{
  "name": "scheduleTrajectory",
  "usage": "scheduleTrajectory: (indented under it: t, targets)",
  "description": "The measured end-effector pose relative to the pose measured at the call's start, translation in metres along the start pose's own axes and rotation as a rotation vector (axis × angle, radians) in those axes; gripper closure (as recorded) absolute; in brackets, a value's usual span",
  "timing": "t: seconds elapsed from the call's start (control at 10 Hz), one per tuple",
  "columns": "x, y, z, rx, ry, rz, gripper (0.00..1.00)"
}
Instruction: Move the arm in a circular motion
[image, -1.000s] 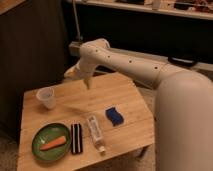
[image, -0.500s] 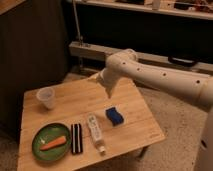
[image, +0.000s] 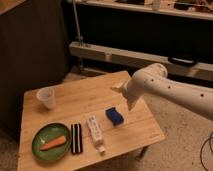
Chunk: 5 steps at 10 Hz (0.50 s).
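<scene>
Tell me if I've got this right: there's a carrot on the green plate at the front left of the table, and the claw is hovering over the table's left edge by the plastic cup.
Not quite. The camera view shows the carrot on the green plate at the table's front left, but the claw hovers over the right side, near the blue sponge, far from the plastic cup.

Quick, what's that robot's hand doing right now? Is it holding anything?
Hand: at the arm's tip, above the wooden table's right part near the blue sponge; nothing visibly held.
</scene>
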Motion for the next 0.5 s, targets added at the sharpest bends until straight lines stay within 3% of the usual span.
scheduleTrajectory:
  t: [0.2, 0.5]
  targets:
    - [0.004, 0.051, -0.019, -0.001, 0.035, 0.059, 0.2]
    - [-0.005, 0.08, -0.034, 0.005, 0.011, 0.022, 0.2]
